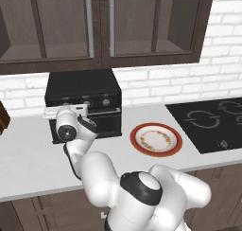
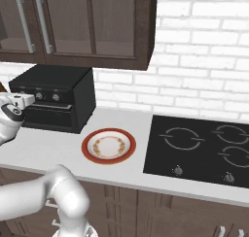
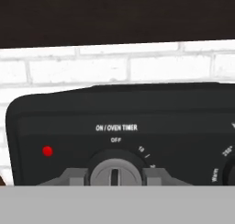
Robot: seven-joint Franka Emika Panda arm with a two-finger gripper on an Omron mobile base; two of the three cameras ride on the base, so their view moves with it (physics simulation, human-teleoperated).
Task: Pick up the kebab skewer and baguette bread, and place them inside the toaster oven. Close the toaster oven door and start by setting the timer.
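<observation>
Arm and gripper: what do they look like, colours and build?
The arm has glossy white rounded shells with dark bands at the joints and a grey round cap on the nearest joint. The wrist ends in a white drum with a dark disc. The gripper has two small grey blocky fingers. No loose cables or markings visible.

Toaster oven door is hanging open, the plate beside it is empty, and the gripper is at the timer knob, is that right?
Not quite: the toaster oven door is closed, flush against the oven front, as the left base view shows. The plate is empty, and the gripper sits at the timer knob.
</observation>
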